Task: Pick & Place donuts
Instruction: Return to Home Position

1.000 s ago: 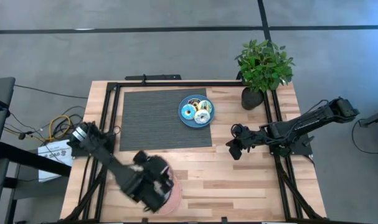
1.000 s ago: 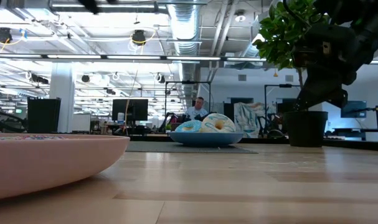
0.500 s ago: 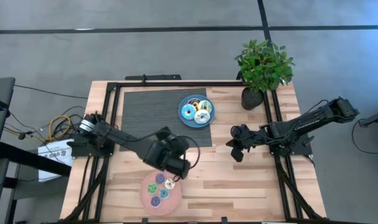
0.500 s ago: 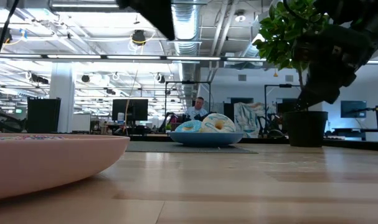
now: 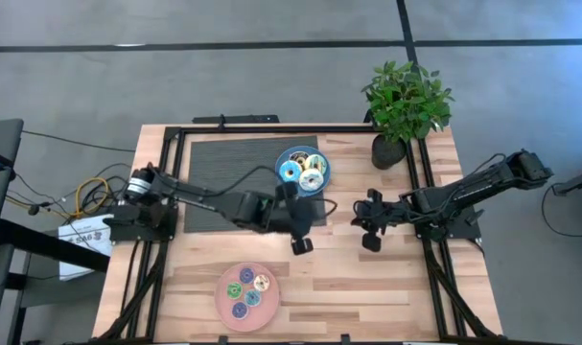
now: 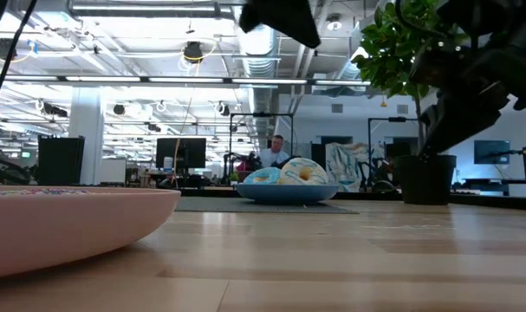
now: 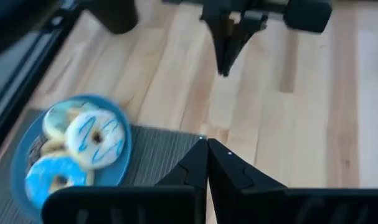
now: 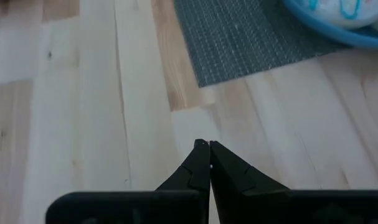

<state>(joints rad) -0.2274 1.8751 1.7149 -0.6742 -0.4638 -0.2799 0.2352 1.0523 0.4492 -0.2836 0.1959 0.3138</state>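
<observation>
Several larger donuts (image 5: 303, 171), cyan, cream and dark brown, lie on the blue plate (image 5: 281, 182) at the mat's far right. The left wrist view also shows these donuts (image 7: 92, 138). Several smaller donuts (image 5: 247, 290) lie on the pink plate (image 5: 223, 299) near the front edge. My left gripper (image 5: 301, 246) is shut and holds nothing. It hangs above bare wood between the two plates, just off the mat's near right corner. My right gripper (image 5: 369, 242) is shut and empty, right of it over the wood, and shows far off in the left wrist view (image 7: 225, 62).
A grey ribbed mat (image 5: 233, 182) covers the table's far left part. A potted plant (image 5: 404, 105) stands at the far right corner. Black rails (image 5: 175, 172) run along the table's left, far and right sides. The pink plate's rim (image 6: 89, 217) fills the low view's left.
My left gripper has swung from above the pink plate toward the table's far right, up toward the blue plate. It now hangs off the mat's corner. The small donuts on the pink plate are uncovered. My right gripper has stayed over the same spot.
</observation>
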